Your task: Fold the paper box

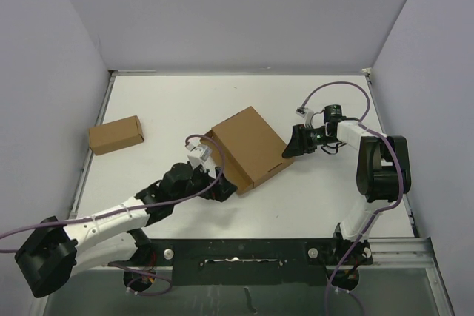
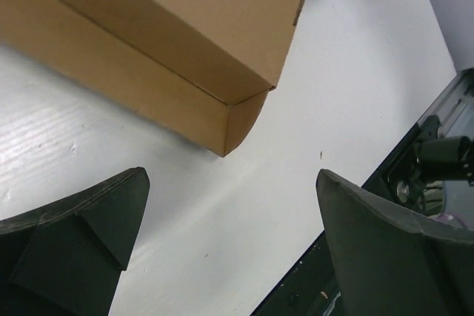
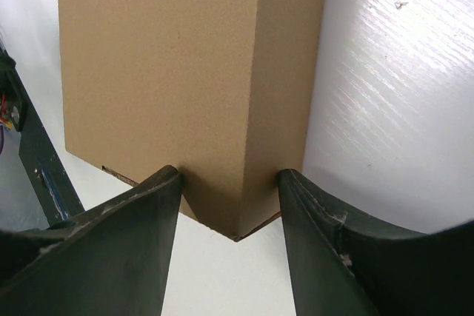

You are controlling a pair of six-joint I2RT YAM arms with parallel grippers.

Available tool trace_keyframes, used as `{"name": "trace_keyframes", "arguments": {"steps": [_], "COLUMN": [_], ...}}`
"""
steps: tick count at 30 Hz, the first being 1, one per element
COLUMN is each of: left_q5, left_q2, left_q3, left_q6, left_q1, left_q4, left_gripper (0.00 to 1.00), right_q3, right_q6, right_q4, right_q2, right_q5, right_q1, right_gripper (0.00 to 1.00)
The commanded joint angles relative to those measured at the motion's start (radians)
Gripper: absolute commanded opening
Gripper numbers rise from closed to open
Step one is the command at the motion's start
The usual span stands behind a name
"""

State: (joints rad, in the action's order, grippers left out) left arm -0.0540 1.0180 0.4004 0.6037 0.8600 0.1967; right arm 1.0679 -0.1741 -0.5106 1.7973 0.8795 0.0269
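Only up close: right tool (image 3: 229, 174) tight on paper box (image 3: 170, 64) corner; left tool (image 2: 231, 174) wide, empty.

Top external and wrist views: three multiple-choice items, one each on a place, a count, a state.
1. Where does the smaller cardboard box lie? A) near the table's left edge B) atop the paper box C) at its right edge
2. How many cardboard boxes are in view? A) one B) two C) four
3. The left gripper is: A) open, holding nothing B) shut on the paper box C) shut on the smaller box
Key: 1A, it sits alone at far left; 2B, it plus the paper box; 3A, its fingers stand wide apart, touching nothing.
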Motion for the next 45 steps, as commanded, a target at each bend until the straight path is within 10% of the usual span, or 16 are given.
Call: {"name": "trace_keyframes", "arguments": {"steps": [1,26,45], "left_q5": [0.016,0.187,0.194], "left_q2": [-0.073,0.354,0.528], "left_q3": [-0.062,-0.164,0.086], "left_q6": [0.193,0.589,0.735], "left_q1": [-0.041,0.005,0.027], "left_q4": [0.074,0.688,0.370], "left_gripper": [0.98,0.98,0.98], "right_q3": [0.015,0.015,0.018], "right_q6": [-0.045,-0.045,-0.048], "right_q4": [0.007,0.006,0.005], "right_q2": [0.034,0.033,0.035], "right_q5": [-0.094,-0.091,-0.095], "right_q1": [0.008,0.011,0.016], "right_gripper": [0.53,0.53,0.53]}}
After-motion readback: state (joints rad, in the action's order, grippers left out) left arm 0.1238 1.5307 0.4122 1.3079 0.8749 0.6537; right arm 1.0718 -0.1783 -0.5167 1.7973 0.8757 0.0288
